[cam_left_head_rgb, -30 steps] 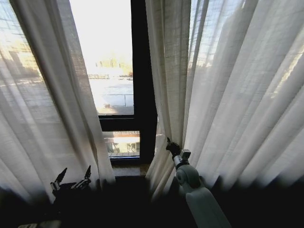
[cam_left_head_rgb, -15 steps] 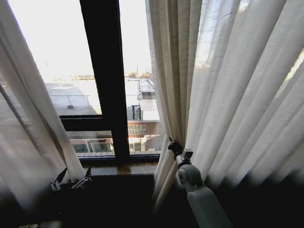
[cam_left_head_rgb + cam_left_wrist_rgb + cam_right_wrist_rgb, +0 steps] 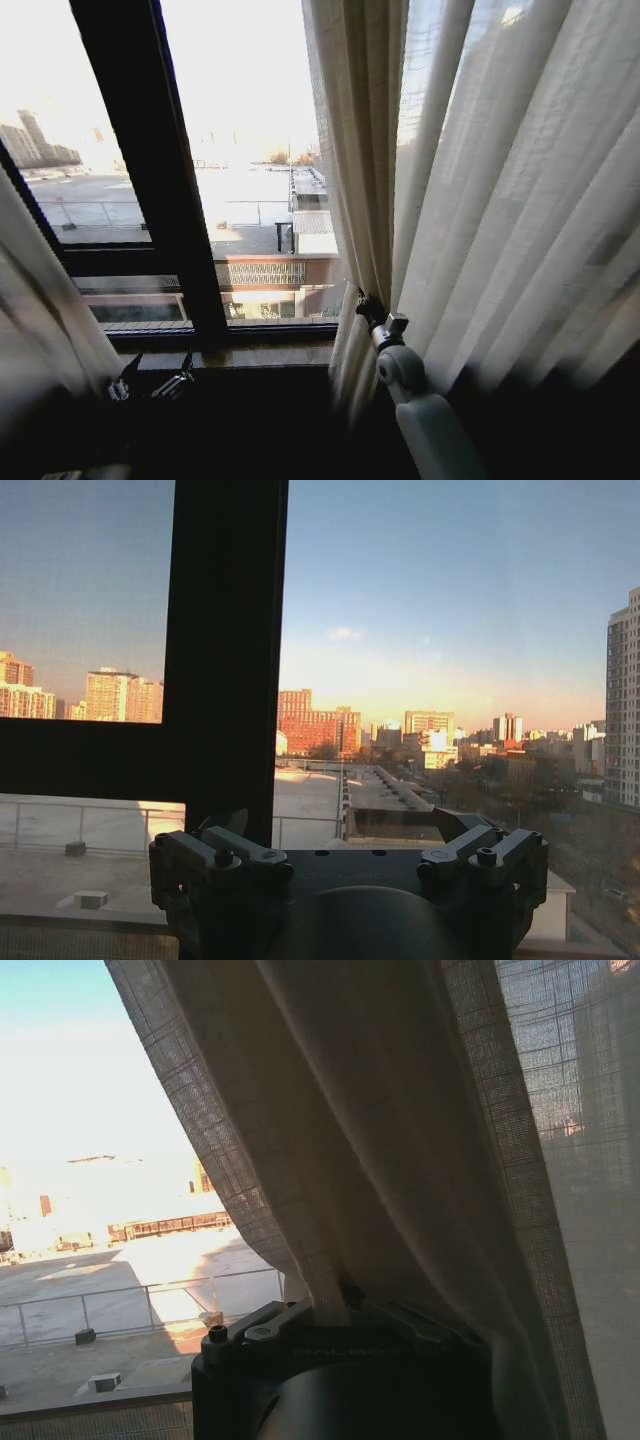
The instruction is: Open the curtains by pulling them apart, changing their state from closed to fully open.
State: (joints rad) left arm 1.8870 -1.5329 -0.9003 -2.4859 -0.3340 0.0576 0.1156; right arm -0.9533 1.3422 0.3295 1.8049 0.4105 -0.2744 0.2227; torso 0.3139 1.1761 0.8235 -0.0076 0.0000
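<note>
Your right hand [image 3: 368, 308] is clenched on the inner edge of the right curtain panel [image 3: 480, 200], low down, just above the sill [image 3: 265, 353]. In the right wrist view the cloth [image 3: 400, 1140] bunches straight into the jaws, so that's a real grasp, not a brush.

Left hand [image 3: 150, 378] sits low by the sill w/ fingers spread, grasping nothing. The left wrist view looks past them at bare glass and the dark frame bar [image 3: 225, 650], no fabric between the fingers [image 3: 215, 855]. The left curtain panel [image 3: 40, 320] hangs at the far left edge, just outboard of that hand.

What the next pull turns on: the right panel's long axis runs vertical, pleats top to bottom, and its bulk lies to the right of your right hand. So the hand grips the leading edge and the gathered cloth is on the side you want it to go. Right arm is clearly the nearer one for that panel.

My read: gap is wide, glass and frame bar exposed in the middle, but the right panel isn't stacked fully aside yet.
</note>
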